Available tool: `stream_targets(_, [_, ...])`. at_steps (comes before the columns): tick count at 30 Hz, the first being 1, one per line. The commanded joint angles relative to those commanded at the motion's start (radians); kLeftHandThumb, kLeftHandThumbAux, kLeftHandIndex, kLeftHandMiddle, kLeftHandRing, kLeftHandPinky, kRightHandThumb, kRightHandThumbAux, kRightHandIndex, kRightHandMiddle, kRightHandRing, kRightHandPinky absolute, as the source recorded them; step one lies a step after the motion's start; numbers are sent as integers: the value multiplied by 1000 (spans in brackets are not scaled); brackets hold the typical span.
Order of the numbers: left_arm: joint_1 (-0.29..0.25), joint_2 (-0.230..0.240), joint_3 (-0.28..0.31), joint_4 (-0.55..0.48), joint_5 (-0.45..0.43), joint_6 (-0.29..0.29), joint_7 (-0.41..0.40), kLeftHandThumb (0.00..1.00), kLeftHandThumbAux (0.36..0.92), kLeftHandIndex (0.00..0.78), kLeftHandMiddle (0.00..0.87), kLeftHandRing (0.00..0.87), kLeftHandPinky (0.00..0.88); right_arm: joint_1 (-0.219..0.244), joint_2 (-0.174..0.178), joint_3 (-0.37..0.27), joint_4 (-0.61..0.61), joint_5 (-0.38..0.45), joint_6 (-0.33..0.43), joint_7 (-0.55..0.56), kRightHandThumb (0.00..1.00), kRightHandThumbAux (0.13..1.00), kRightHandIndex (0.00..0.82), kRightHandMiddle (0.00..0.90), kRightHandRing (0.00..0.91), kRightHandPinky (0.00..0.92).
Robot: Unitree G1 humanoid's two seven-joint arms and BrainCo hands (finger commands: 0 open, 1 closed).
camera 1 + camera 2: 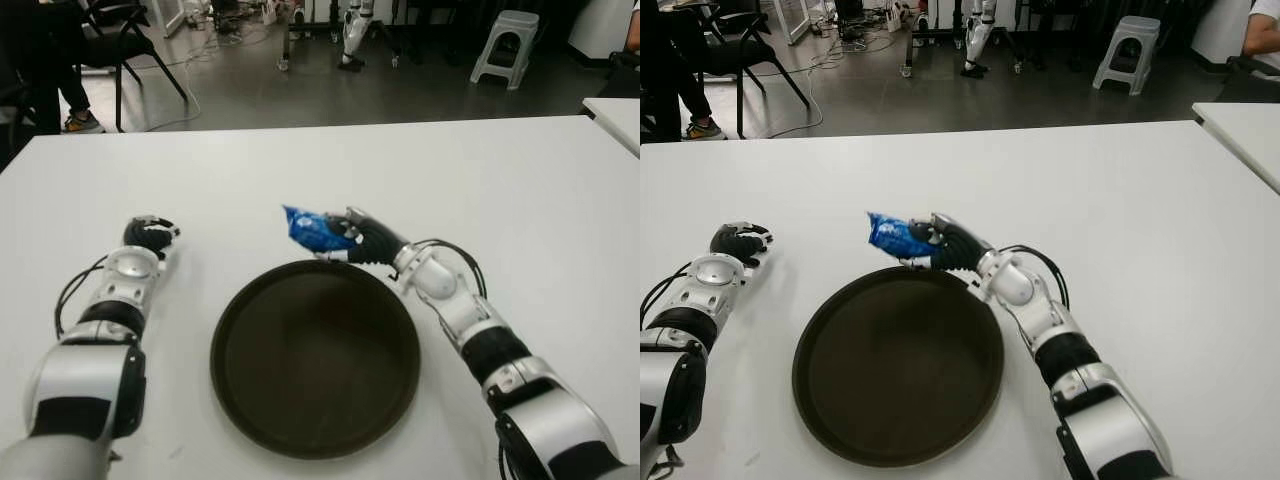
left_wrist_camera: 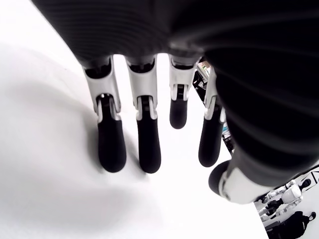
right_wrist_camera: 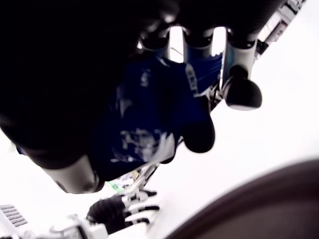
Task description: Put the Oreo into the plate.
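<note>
White worktop fills the eye views; floor, chair legs and a stool beyond its far edge.

Dark round plate, empty, sits on the worktop between the two arms, nearer the robot.

Right robot hand at the plate's far rim, fingers curled around a blue Oreo pack. Pack sticks out to the hand's left, held off the worktop, just beyond the rim rather than over the plate's middle. Right wrist view confirms: blue wrapper pinned between thumb and fingers, plate edge close by.

Left robot hand left of the plate, well apart from it; fingers extended, loosely spread, holding nothing.
</note>
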Motion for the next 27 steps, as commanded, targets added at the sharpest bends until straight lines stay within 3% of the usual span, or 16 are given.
stream_targets(11, [-5,-1,9,1,-6,11,-8,671,727,397,156,190,249,25,-15,35,-40,12,-55,101,742,708,439,889,871,857])
stream_targets(27, [-6,-1,2,1,1,15,-1,667,727,397,160,194,249,45,-10,52,-54,24,-30,153,743,708,439,876,862,855])
